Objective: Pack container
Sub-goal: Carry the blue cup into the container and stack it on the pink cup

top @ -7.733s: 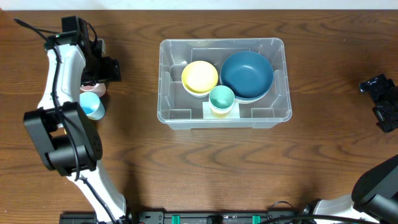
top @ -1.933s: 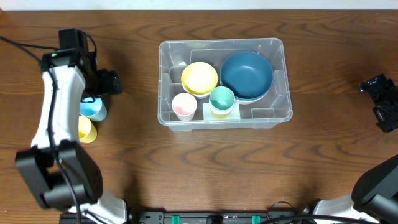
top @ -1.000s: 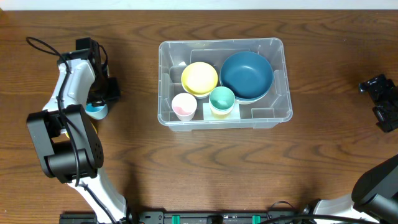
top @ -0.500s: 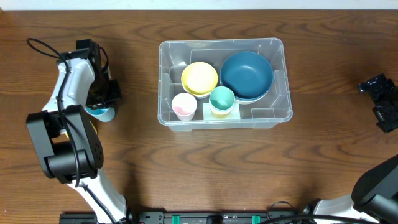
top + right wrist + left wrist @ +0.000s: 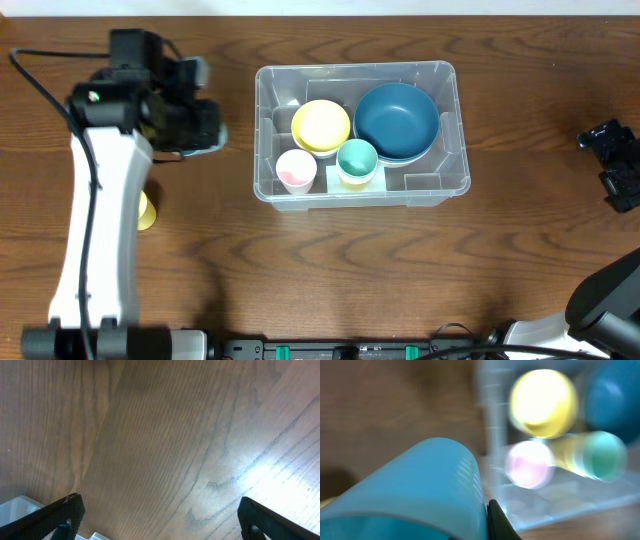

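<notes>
The brown wooden counter [image 5: 330, 260] holds everything. The left tool [image 5: 198, 125] is squeezed around a blue cup [image 5: 420, 490]. Just past it sits the container [image 5: 358, 66], with bowls [image 5: 397, 120] inside. I think it should lift the cup over the rim, then lower it slowly into a free corner. Far off, the right tool [image 5: 612, 165] is wide open, holding nothing.

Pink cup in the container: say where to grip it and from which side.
Probably the rim of the pink cup, from straight above, one finger inside. It stands upright, mouth up, hemmed by the container wall, the yellow bowl and the teal cup, so a side approach looks blocked.
</notes>
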